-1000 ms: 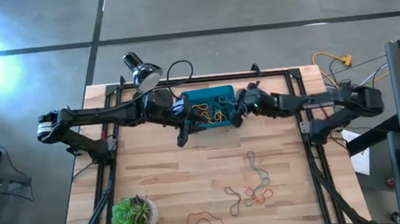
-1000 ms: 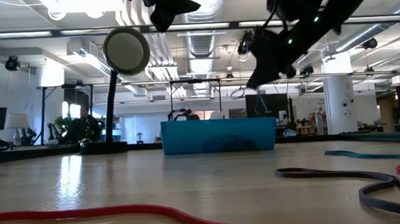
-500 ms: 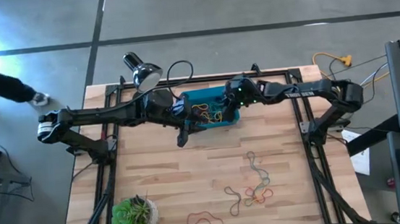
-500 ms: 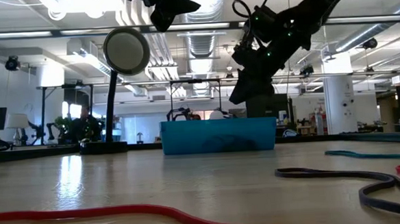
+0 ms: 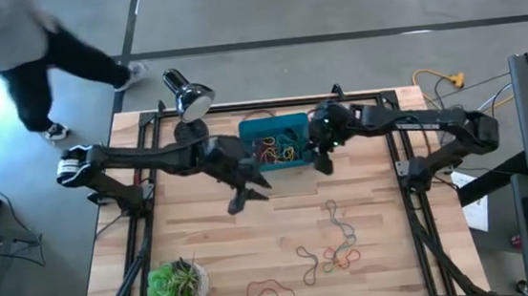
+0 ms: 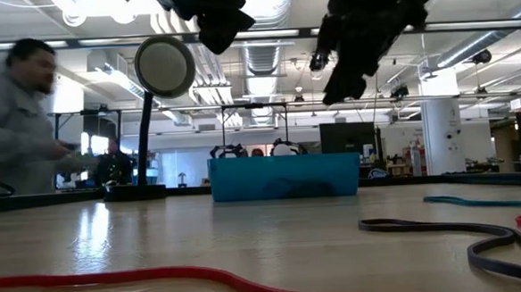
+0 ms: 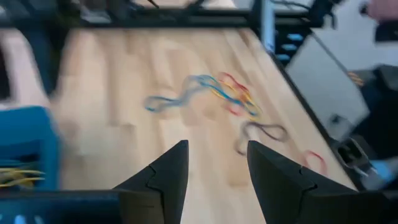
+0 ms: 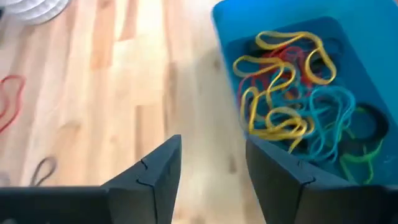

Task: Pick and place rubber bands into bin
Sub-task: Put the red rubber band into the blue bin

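Observation:
The teal-blue bin stands at the table's far middle and holds several rubber bands in yellow, red, teal and green. More rubber bands lie loose on the wood toward the near edge, along with a red one. My right gripper hangs open and empty above the table, just off the bin's near right corner. My left gripper is open and empty in the air near the bin's near left corner. It points toward the loose bands.
A desk lamp stands at the far left, beside the bin. A potted plant sits at the near left corner. Black rails run along the table's sides. A person walks past beyond the far left corner.
My right gripper swung over the bin, then drew back to the bin's near right corner and rose. Its fingers were together and now stand apart. My left gripper has gone toward the near edge and sunk a little. A person has walked in at the far left.

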You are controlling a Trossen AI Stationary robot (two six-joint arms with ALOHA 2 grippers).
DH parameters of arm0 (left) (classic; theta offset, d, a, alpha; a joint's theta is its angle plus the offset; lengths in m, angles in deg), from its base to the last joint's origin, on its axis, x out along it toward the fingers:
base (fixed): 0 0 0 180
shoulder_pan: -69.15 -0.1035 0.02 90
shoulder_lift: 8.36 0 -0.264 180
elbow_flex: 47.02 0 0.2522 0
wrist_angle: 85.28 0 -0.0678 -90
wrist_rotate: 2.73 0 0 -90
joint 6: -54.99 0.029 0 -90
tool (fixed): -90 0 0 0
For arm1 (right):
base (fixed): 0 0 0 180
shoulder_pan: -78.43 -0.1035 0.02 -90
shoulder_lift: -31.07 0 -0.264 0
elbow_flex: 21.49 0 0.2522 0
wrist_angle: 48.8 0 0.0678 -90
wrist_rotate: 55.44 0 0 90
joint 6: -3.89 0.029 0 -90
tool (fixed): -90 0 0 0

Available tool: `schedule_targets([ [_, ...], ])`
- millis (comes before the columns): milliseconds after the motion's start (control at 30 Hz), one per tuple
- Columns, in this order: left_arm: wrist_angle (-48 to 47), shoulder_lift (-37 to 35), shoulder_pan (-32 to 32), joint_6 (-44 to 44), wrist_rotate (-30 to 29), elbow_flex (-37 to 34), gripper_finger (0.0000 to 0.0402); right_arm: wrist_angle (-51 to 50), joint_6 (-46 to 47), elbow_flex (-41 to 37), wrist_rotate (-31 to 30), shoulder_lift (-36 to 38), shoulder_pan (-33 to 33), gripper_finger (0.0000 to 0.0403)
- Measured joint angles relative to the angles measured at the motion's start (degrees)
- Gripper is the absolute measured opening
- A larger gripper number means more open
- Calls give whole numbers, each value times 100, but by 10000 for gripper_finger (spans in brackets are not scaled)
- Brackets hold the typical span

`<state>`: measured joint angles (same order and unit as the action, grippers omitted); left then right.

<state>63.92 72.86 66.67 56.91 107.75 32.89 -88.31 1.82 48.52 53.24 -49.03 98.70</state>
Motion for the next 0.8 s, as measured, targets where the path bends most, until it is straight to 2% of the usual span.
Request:
schedule_targets([
  [300,8,858,410,-277,1336,2,148,-1009,654,-336,105,1273,-739,152],
  [367,2,998,556,-323,1485,2,148,-1106,839,-421,89,1550,-941,149],
  [633,440,1404,1180,-1197,1526,4,148,-1114,1372,-892,85,2585,-1694,138],
  [800,804,1542,1685,-1866,833,25,148,-1176,1476,-1173,72,3073,-1944,131],
])
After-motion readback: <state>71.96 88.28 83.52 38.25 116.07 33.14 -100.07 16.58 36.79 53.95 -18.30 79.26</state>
